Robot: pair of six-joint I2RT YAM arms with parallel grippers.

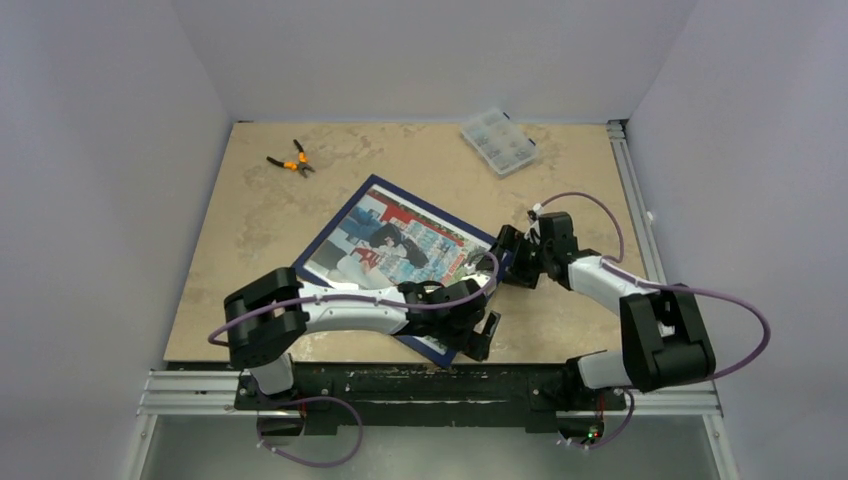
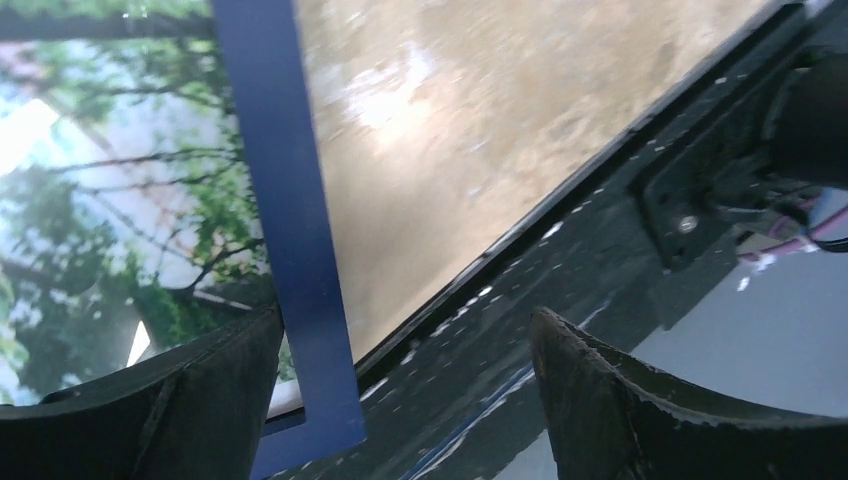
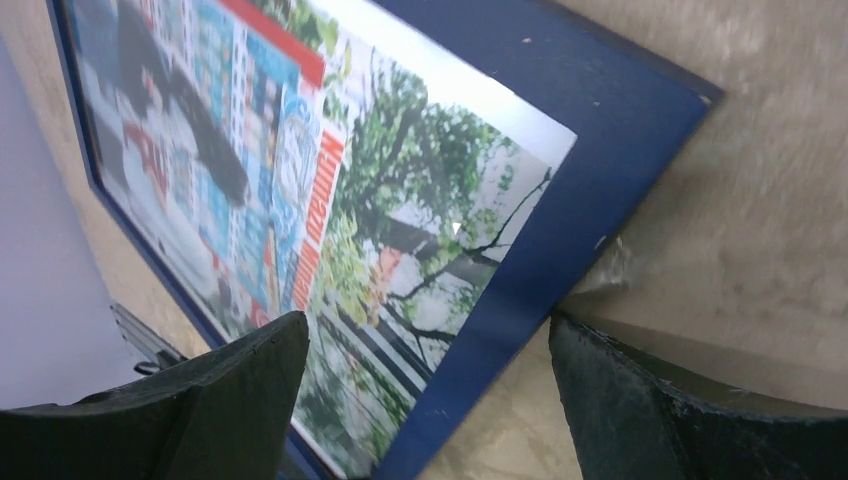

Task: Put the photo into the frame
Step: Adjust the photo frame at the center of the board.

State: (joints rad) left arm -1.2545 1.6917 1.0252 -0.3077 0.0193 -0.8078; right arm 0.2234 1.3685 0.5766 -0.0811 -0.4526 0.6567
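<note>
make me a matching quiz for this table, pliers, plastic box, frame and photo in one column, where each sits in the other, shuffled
1 pliers
2 plastic box
3 frame
4 photo

a far right of the table
b inside the blue rails
c far left of the table
d middle of the table, blue face up

Pairs: 1-c, 2-a, 3-d, 4-b

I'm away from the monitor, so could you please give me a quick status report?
Left gripper, right gripper open, at frame corners. Photo showing inside frame, flat on table. Pliers, plastic box well clear.
</note>
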